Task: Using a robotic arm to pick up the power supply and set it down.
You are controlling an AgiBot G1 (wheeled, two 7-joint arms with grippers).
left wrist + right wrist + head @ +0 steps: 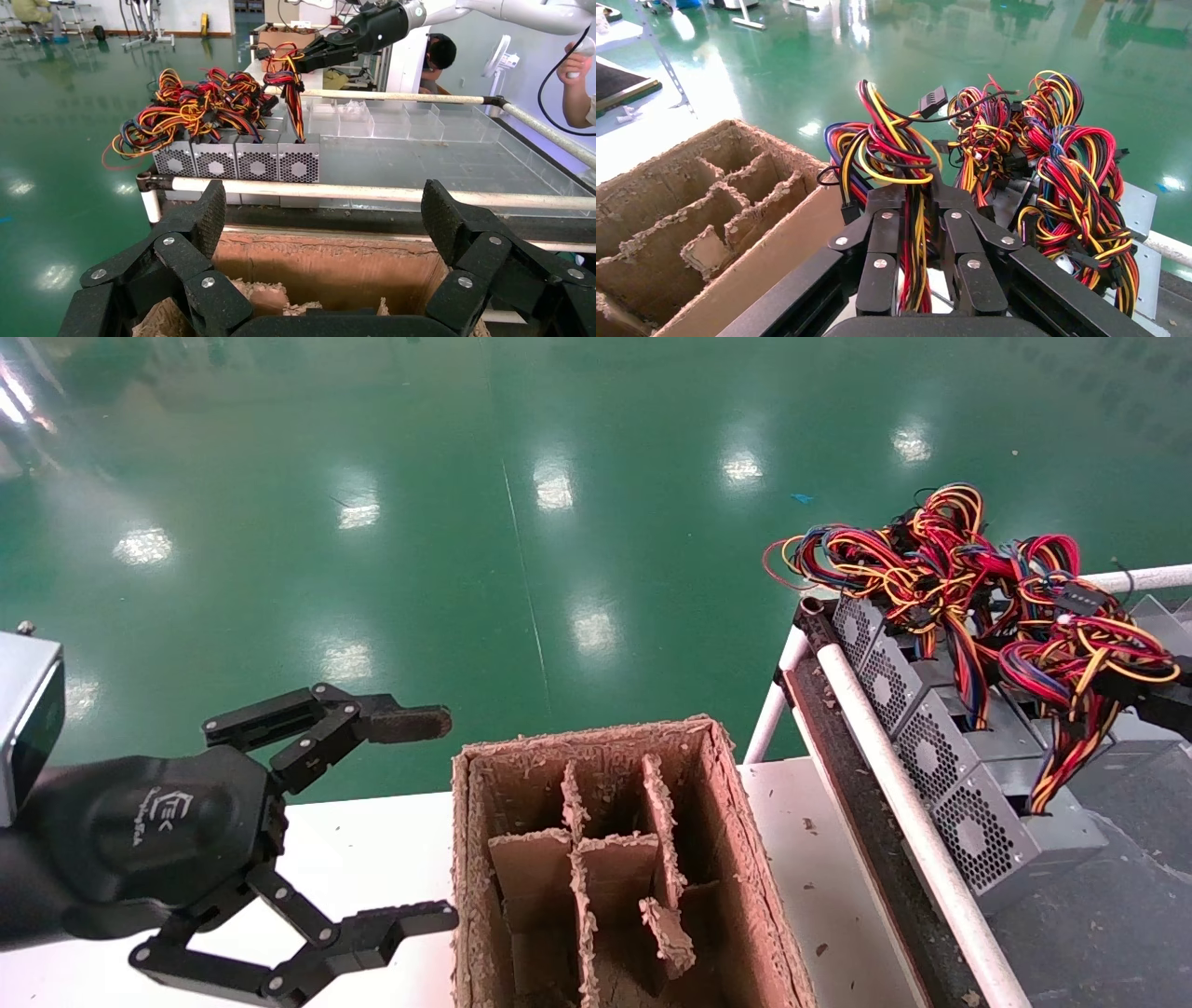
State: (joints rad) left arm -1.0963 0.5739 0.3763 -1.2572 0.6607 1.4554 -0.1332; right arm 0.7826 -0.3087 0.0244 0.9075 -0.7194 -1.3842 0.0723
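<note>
Head view writing: white logo on the black left end effector (424,822) palm; letters too small to read.
Left end effector: released, fingers spread wide, hovering beside the brown divided cardboard box (605,859) on the white bench (372,859).
Right end effector (921,210): clenched on the red, yellow and blue wire bundle (891,151) of the grey sheet-metal power supply (299,163), directly above it.
Around: like grey boxes (917,747) in a row behind a white rail (917,831), wires heaped.
Floor: glossy green (466,523).

Left gripper (438,822) at lower left of head view, fingers (405,724) spread wide, holding nothing, right gripper (919,210) at right edge of head view, fingers pinched together on a wire bundle (916,239).
</note>
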